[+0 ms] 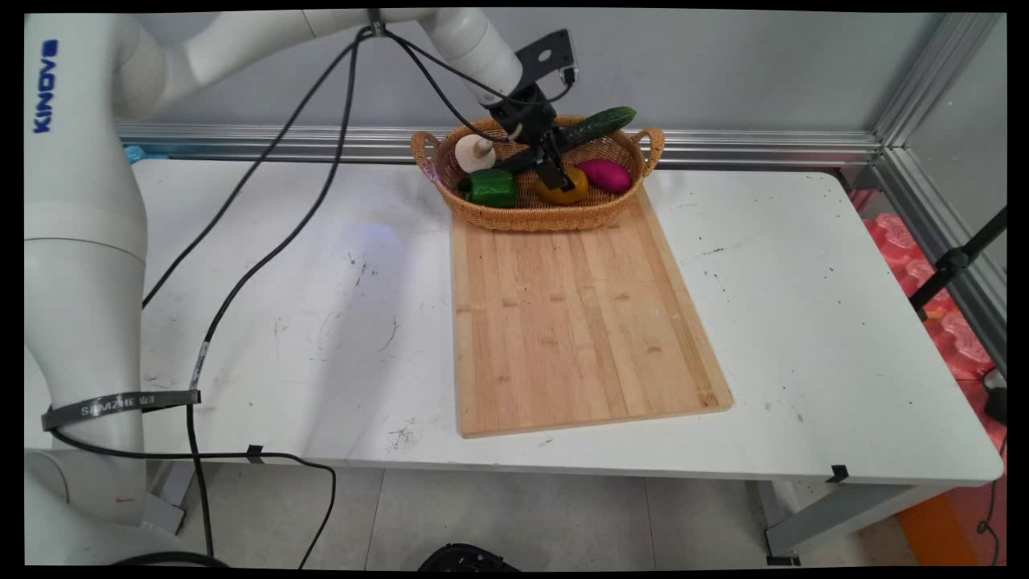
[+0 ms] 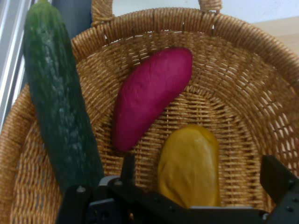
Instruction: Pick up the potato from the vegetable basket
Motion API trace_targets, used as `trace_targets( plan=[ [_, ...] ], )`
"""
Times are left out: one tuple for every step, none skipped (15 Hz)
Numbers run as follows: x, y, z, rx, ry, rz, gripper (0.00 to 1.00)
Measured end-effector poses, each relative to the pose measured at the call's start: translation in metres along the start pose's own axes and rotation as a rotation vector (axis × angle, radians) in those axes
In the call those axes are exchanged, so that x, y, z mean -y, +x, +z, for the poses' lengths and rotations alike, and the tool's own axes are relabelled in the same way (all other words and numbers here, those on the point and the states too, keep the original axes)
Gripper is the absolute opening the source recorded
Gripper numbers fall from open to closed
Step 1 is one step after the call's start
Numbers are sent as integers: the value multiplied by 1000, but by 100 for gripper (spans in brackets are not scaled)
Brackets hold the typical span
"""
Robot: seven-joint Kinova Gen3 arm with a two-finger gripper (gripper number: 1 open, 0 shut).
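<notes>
Hand: the black two-finger hand (image 1: pixel 556 170) is lowered into the wicker basket (image 1: pixel 530 215) at the table's (image 1: pixel 804 338) far edge; in the hand view its fingers stand apart on either side of the yellow item (image 2: pixel 189 165), which lies between them but is not seen to be clamped (contact cannot be confirmed).
Yellow item: a smooth, rounded, oblong piece, probably a toy mango or lemon, resting on the basket floor at mid-basket.
Neighbours: a magenta sweet potato (image 2: pixel 149 95), smooth and curved, lies just beside the yellow item; a long dark green cucumber (image 2: pixel 58 107) with a pebbled skin is propped along the basket's far rim, its end jutting past the rim; a green bell pepper (image 1: pixel 490 186) and a white mushroom (image 1: pixel 474 151) sit toward the basket's left end.
Basket: tightly woven, tan, oval, with two loop handles; its near wall rests on the far end of a bamboo cutting board (image 1: pixel 575 322), flat and pale, with visible strips.
Risk, slipping: the yellow item's glossy curved surface could slide out of a closing grip, judged from its shape.
Risk, snagging: a finger could catch the weave or nudge the sweet potato, since it lies so close.
Risk, cucumber: the leaning cucumber could be knocked off the rim by the wrist (it looks loosely balanced).
</notes>
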Motion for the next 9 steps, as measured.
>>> trace_targets(
  plan=[
    [1,-1,7,-2,-2,3,100],
    [2,-2,13,-3,-2,5,100],
    [4,-3,17,-3,-3,7,100],
    [5,-3,23,-4,-3,9,100],
    [6,-4,27,-3,-3,11,100],
    [6,-5,31,-3,-3,13,100],
    [7,-7,36,-2,-5,14,0],
    [7,-7,39,-1,-8,15,0],
    [7,-8,41,0,-11,16,0]
  ],
)
